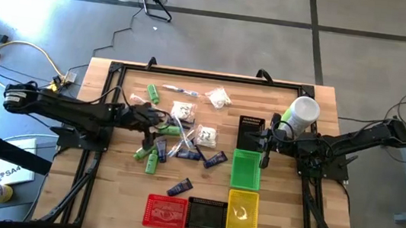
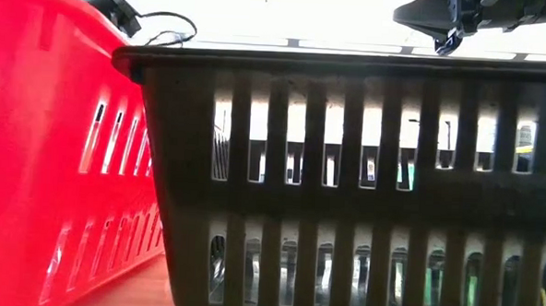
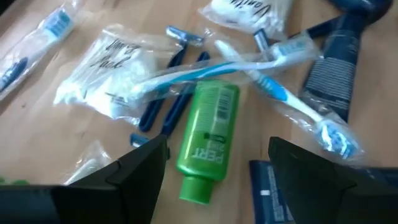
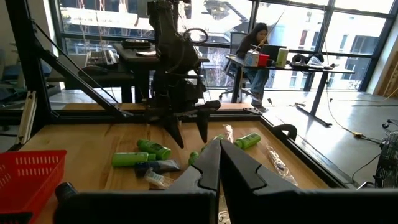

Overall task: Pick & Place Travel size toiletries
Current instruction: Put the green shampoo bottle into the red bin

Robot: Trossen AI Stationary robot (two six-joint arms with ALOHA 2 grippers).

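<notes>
The travel size toiletries (image 1: 182,131) lie in a loose pile on the middle of the wooden table: green bottles, navy tubes, white packets and wrapped toothbrushes. My left gripper (image 1: 157,126) hangs open over the pile's left part. In its wrist view, a green bottle (image 3: 208,140) lies flat on the wood with its cap end between the spread fingers of my left gripper (image 3: 217,155), untouched. A wrapped toothbrush (image 3: 273,87) lies across the bottle's far end. My right gripper (image 1: 264,153) is shut and empty above the far black basket; its wrist view shows it (image 4: 219,155) held level.
A red basket (image 1: 165,211), a black basket (image 1: 207,215) and a yellow basket (image 1: 243,211) stand in a row at the near edge. Another black basket (image 1: 251,126) and a white cup (image 1: 303,110) stand at the far right. A person sits at a desk (image 4: 255,43) beyond the table.
</notes>
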